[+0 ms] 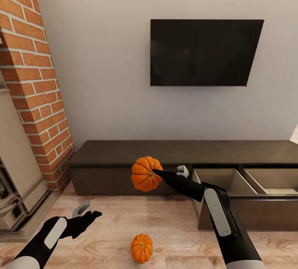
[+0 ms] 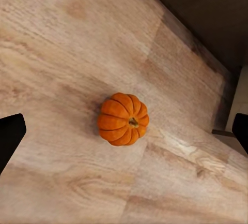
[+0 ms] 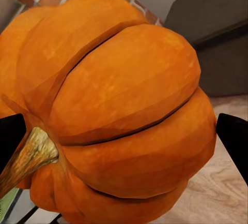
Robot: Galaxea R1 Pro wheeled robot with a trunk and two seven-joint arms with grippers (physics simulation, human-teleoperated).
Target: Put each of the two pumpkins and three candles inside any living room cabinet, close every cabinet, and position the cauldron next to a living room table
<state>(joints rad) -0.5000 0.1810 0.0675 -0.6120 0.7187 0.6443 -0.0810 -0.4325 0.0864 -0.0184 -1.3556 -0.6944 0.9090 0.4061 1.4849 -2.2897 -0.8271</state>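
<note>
Fireplace (image 1: 16, 178): grey surround at far left of the head view, under a brick chimney (image 1: 35, 78).
Left gripper (image 1: 85, 211): hovers low over the wood floor (image 1: 103, 219), in front of the fireplace. Its fingers stand well apart and hold nothing. In the left wrist view the two dark fingertips (image 2: 11, 136) sit at opposite edges, with the floor pumpkin in view between them.
Floor pumpkin (image 1: 142, 248): rests on the floor between the two arms, near the robot, well apart from the cabinet. In the left wrist view it (image 2: 123, 119) lies on the planks with its stem pointing up, not touched by the fingers.
Held pumpkin (image 1: 145, 174): in the air in front of the cabinet's closed left part, above the floor. In the right wrist view it (image 3: 124, 110) sits between the fingers, stem to one side.
Right gripper (image 1: 163, 174): closed around the held pumpkin, one finger on each side of it.
Cabinet (image 1: 124, 153): long, dark, against the wall below a black TV (image 1: 205, 51).
Drawers (image 1: 225, 180): two at the cabinet's right part are pulled out, pale inside; the visible parts hold nothing.
</note>
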